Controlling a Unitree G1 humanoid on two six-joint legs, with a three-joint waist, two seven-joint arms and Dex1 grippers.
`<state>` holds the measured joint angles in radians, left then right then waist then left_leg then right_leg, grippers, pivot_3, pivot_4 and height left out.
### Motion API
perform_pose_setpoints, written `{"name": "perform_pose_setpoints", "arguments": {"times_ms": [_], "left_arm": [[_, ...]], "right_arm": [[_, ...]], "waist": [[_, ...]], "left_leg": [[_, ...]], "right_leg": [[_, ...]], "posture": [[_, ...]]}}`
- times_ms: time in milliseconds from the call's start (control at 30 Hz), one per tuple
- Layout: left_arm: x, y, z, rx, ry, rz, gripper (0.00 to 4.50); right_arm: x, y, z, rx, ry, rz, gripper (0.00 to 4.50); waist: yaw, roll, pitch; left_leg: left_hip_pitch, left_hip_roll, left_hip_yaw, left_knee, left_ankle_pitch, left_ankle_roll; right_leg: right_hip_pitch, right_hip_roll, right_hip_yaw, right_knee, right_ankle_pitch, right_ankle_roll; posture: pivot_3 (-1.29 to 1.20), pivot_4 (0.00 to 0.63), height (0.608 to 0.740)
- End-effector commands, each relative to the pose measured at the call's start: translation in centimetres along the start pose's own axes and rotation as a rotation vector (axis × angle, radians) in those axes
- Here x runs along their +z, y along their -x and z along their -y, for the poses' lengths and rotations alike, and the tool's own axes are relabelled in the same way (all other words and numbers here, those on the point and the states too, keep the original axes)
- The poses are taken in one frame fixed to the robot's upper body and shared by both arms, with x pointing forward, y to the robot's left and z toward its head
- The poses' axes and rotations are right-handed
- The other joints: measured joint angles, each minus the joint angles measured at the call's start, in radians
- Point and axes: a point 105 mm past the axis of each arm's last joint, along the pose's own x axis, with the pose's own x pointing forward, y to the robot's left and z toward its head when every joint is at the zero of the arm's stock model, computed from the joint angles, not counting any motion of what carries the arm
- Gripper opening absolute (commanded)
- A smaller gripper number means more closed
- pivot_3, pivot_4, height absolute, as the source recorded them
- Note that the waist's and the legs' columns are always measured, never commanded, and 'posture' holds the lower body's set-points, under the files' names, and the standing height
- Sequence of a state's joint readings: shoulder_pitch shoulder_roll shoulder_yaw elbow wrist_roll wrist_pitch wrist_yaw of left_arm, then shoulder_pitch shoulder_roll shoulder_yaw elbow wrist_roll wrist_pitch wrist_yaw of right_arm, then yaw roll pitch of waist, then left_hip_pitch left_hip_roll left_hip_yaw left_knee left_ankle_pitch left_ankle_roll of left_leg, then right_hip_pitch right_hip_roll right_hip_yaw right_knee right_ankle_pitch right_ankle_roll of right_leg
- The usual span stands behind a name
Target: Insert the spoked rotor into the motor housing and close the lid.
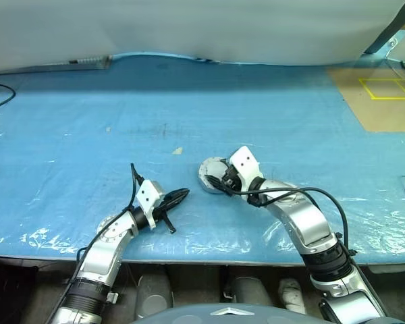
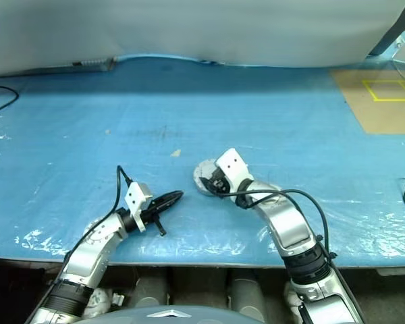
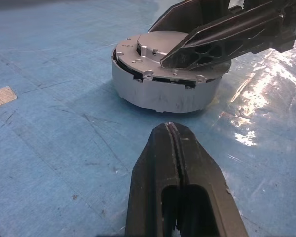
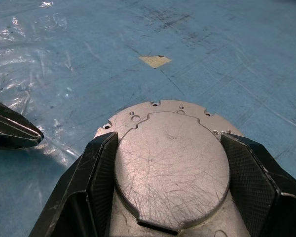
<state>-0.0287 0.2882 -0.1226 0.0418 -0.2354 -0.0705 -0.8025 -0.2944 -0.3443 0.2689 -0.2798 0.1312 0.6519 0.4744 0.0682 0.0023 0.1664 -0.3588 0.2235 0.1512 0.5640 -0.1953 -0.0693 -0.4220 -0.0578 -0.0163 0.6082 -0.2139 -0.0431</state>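
Left gripper (image 3: pixel 173 129), pressed together at lower centre, idles; right gripper (image 4: pixel 170 148) is spread astride the lid (image 4: pixel 170 168) on the motor housing (image 3: pixel 163 96): rigid, slick, heavy-looking metal, best gripped at the rim.

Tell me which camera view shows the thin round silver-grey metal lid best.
The right wrist view: the thin round silver-grey metal lid faces the camera, scratched top and screw holes clear, between the right tool's fingers. The left wrist view shows it edge-on, partly covered. In the eye views it is mostly hidden.
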Motion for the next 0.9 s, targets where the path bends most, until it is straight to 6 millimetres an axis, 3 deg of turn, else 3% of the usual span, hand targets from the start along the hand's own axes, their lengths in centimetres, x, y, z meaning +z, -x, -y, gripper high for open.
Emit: {"name": "perform_pose_setpoints", "arguments": {"times_ms": [33, 333, 900], "left_arm": [[0.4, -0.2, 0.2, -0.010, -0.014, 0.022, 0.00], [0.4, 0.0, 0.1, 0.000, -0.010, 0.012, 0.00], [0.7, -0.2, -0.2, 0.011, -0.019, 0.013, 0.00]], "right_arm": [[-0.7, -0.2, 0.0, -0.025, -0.018, -0.002, 2.97], [-2.6, -0.7, 0.7, -0.092, -0.042, -0.029, 2.97], [-3.9, -1.1, -0.8, -0.036, -0.068, -0.109, 2.97]], "waist": [[0.000, 0.000, 0.000], [-0.002, -0.001, 0.000], [-0.002, -0.002, -0.002]], "left_leg": [[0.000, 0.000, 0.000, 0.000, 0.000, 0.000], [0.010, -0.001, 0.001, 0.000, 0.000, 0.000], [0.011, -0.001, 0.001, -0.002, 0.000, 0.000]], "right_leg": [[0.000, 0.000, 0.000, 0.000, 0.000, 0.000], [0.009, 0.000, 0.003, 0.001, -0.004, 0.007], [0.013, 0.000, 0.003, -0.001, -0.004, 0.008]], "posture": [[0.00, 0.150, 0.740], [0.00, 0.150, 0.740], [0.00, 0.150, 0.740]]}}
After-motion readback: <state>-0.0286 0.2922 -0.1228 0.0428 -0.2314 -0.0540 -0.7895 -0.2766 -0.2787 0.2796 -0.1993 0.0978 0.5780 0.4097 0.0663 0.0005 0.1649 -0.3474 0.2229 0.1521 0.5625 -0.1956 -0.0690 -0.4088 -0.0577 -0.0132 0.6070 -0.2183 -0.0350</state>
